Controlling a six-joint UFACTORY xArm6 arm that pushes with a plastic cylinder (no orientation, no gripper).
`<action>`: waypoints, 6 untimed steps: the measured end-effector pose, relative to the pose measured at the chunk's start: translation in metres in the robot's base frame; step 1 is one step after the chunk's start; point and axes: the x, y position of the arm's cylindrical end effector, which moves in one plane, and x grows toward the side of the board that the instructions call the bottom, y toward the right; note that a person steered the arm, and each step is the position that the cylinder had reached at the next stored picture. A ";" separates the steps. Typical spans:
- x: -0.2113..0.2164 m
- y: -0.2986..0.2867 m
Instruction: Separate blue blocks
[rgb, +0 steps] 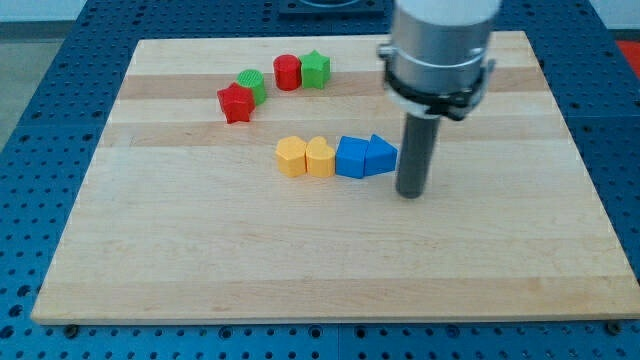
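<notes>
And here we are over the pale wooden board, with my tip planted on the wood at the lower end of the straight dark rod. No jaws on this arm to call open or closed, just the rod under its big silver-grey housing.

Right beside my tip, toward the view's left, sits the blue wedge-like block; whether the rod is actually touching it I cannot tell, the gap is too fine to read. Its peaked edge points to the view's top. Pressed against that one, one step further left of my tip, is the blue cube-like block. The two blues are touching, side by side.

The line carries on leftward: a yellow heart-shaped block touching the blue cube-like block, then a yellow hexagonal block at the far end. Four blocks in one row, its long axis running left to right across the view, pointing straight at my tip.

Well away, up and to the left of my tip, a looser arc: a green star-shaped block, a red cylinder block just beside it, a green round ribbed block, and a red star-shaped block touching that.

No writing or labels readable on any block, nor on the blue perforated table around the board.
</notes>
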 end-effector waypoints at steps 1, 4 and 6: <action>-0.023 0.012; -0.043 0.016; -0.007 0.005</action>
